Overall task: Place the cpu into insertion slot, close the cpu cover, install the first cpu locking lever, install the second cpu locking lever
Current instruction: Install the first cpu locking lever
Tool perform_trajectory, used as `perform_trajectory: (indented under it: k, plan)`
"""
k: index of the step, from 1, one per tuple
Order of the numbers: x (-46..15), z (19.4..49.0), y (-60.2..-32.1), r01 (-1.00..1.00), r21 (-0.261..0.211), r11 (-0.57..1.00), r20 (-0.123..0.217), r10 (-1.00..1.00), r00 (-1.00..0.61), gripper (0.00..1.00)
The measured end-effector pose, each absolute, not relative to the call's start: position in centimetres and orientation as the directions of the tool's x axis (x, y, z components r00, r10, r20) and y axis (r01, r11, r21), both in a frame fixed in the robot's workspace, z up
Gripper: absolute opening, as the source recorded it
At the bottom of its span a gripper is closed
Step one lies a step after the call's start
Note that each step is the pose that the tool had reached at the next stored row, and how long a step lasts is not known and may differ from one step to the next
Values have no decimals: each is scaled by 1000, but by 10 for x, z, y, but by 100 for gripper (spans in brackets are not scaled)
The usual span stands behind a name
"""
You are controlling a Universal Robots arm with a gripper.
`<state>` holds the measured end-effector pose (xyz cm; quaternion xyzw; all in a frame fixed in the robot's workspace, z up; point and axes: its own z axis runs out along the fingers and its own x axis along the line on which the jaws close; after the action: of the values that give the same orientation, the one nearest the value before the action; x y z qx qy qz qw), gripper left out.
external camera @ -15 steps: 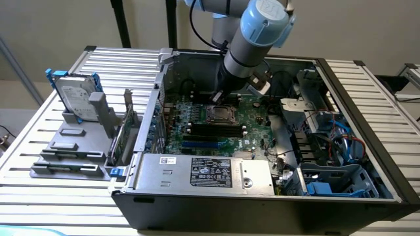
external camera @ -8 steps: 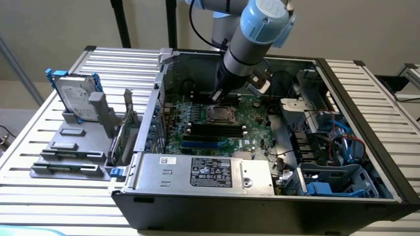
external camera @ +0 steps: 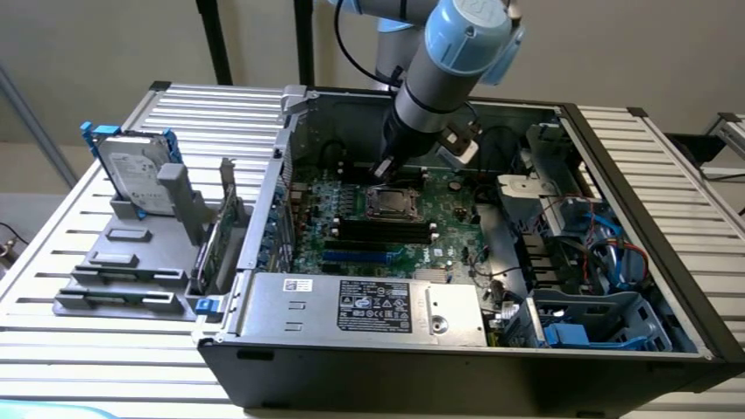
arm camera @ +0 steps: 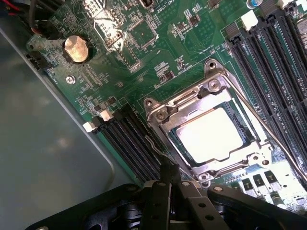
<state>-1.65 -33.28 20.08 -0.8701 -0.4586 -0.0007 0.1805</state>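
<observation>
the arm reaches down into the open computer case (external camera: pixel 652 262), which lies on its side on a slatted metal tabletop (external camera: pixel 70 262). its gripper (arm camera: pixel 168 179) hangs low over the green motherboard (arm camera: pixel 158 52), right at the edge of the insertion slot (arm camera: pixel 211 132). the fingers (arm camera: pixel 167 173) are pressed together into a single dark tip, pinching nothing, and that tip sits against a thin wire locking lever (arm camera: pixel 152 143) that runs along the socket's side next to a bank of long black memory slots (arm camera: pixel 127 139).

the cpu (arm camera: pixel 211 135) already lies in the socket, its pale metal face showing through the square window of the cpu cover (arm camera: pixel 192 98). the cover is down flat over the chip, its silvery frame around all four sides. a second thin lever (arm camera: pixel 268 129) runs along the opposite side of the socket, toward another set of black memory slots (arm camera: pixel 273 52).

in the exterior view the gripper (external camera: pixel 382 170) meets the board just at the far edge of the socket (external camera: pixel 393 202). the grey labelled power supply box (external camera: pixel 372 305) fills the near side of the case. on the exterior view's left, a hard drive (external camera: pixel 134 175) stands upright in a grey holder (external camera: pixel 128 253) on the tabletop, well apart from the case. a round coin battery (arm camera: pixel 76 49) sits on the board away from the socket.
</observation>
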Motion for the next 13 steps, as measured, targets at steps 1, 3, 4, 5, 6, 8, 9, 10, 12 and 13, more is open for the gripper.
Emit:
perform_trajectory:
  k: [1,3,4,5,6,8,9,10,12,13]
  plan:
    - [-16,201,-333,798,-313,-515,166,798,579,11]
    - [-16,201,-333,798,-312,-515,165,798,579,11]
    - [-16,201,-333,798,-312,-516,164,798,580,11]
    - [-16,201,-333,798,-311,-516,164,798,580,11]
    - [-16,201,-333,798,-311,-516,163,798,580,11]
    - [-15,200,-333,798,-311,-516,163,798,580,11]
    - [-14,200,-333,798,-311,-516,163,799,580,11]
    - [-14,200,-333,798,-311,-516,163,799,580,11]
    - [-13,199,-333,798,-311,-516,162,799,579,11]
    - [-13,198,-333,798,-310,-516,162,799,580,11]
